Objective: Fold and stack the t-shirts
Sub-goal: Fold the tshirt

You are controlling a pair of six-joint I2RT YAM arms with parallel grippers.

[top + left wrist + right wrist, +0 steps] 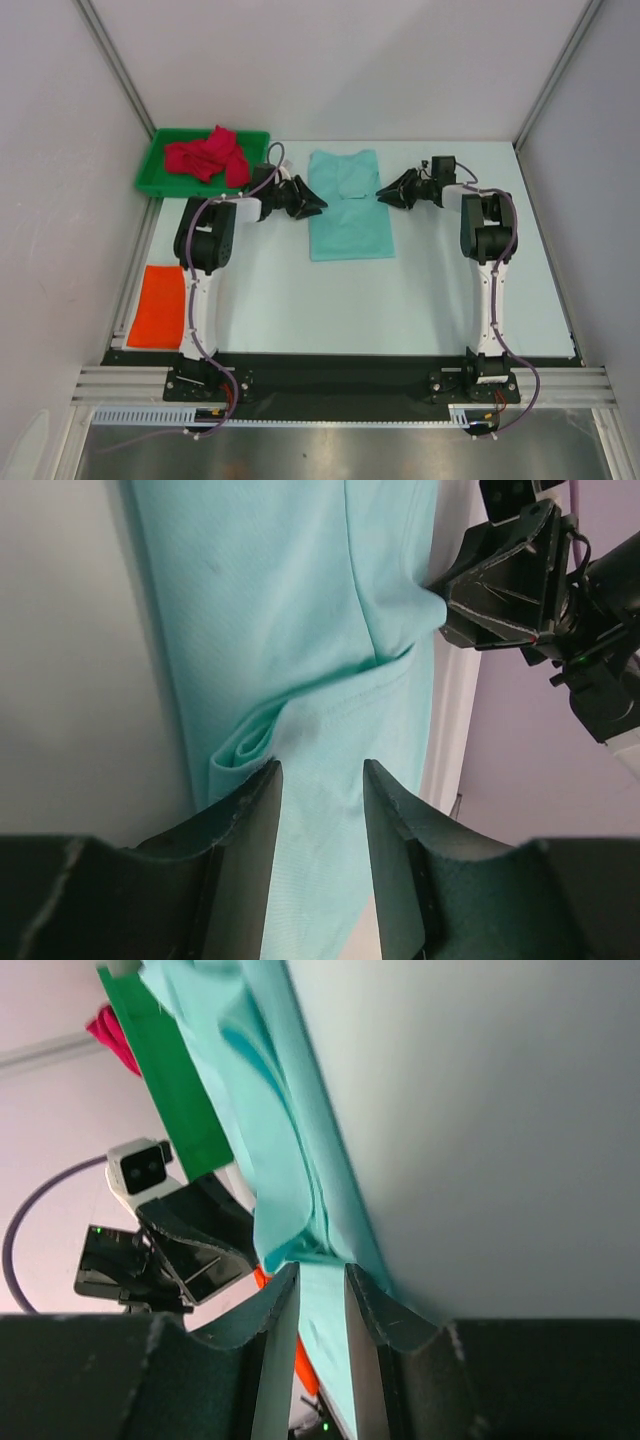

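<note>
The mint green t-shirt (348, 205) lies flat in the middle of the table, folded into a rough rectangle. My left gripper (315, 205) is at its left edge, jaws open, with mint cloth (300, 630) and a small fold showing in the gap of the gripper (320, 780). My right gripper (383, 193) is at the shirt's right edge. Its jaws stand a narrow gap apart around the cloth edge (300, 1190), seen at the gripper (322, 1275). The crimson red t-shirt (205, 155) lies bunched in the tray. The bright orange t-shirt (158, 305) lies folded at the left.
The green plastic tray (150, 178) stands at the back left, close behind my left arm. The orange shirt lies by the table's left rail. White walls enclose the table on three sides.
</note>
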